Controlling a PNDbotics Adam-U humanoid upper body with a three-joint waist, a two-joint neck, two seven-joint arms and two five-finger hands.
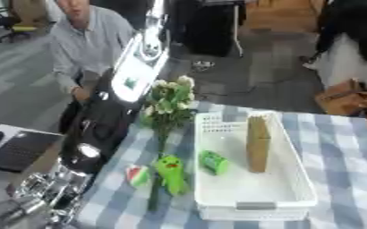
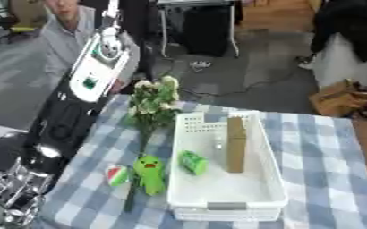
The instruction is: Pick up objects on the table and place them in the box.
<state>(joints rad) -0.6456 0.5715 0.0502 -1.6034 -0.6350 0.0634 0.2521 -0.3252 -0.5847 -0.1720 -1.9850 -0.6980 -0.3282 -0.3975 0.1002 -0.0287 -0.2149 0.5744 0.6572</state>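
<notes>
Left hand (image 1: 26,208) shows at the lower left corner, silver and black, off the table's edge; whether its fingers are straight or curled cannot be made out. Right hand not seen. Left arm (image 1: 112,112) runs up along the table's left side. Near it on the checked table (image 1: 339,147): a red-and-green piece (image 1: 138,175), a green toy (image 1: 171,173), a bunch of flowers (image 1: 169,105). White box (image 1: 253,197) just beside the toy holds a green can (image 1: 213,162) and an upright brown carton (image 1: 258,142).
</notes>
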